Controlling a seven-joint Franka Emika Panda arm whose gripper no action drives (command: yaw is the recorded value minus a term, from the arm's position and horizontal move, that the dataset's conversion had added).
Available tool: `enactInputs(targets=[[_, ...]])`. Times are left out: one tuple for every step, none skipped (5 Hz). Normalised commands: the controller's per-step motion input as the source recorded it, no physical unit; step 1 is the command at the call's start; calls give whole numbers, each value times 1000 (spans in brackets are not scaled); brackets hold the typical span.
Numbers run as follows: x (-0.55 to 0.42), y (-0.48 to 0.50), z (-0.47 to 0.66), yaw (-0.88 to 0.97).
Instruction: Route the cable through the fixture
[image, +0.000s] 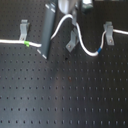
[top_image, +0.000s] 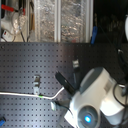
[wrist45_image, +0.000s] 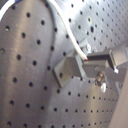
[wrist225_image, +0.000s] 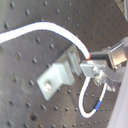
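Note:
The white cable (image: 10, 42) runs in from the first exterior view's left, past its green band (image: 26, 43), and rises to my gripper (image: 70, 12) at the board's far edge. From there it drops past the slanted grey fixture (image: 72, 41), loops down to its blue band (image: 100, 50) and climbs to the right clip. In both wrist views the fingers (wrist225_image: 107, 57) are shut on the cable (wrist225_image: 40, 29), right beside the fixture (wrist225_image: 60, 75). The cable is not inside the fixture (wrist45_image: 70, 70). In the first wrist view the gripper (wrist45_image: 90, 59) holds the cable mid-length.
Two upright grey clips stand on the black perforated board (image: 65, 95), one at the left (image: 23, 29) and one at the right (image: 107, 33). A long dark bar (image: 47, 30) hangs beside the gripper over the cable. The arm's white body (top_image: 95, 97) fills the second exterior view's lower right.

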Motion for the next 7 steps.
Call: enactInputs(targets=[[0, 0, 11, 0], [-264, -341, 296, -151], [0, 0, 0, 9], [-41, 27, -85, 368], [-96, 76, 1, 620], [-157, 22, 5, 586], [-164, -141, 16, 100]])
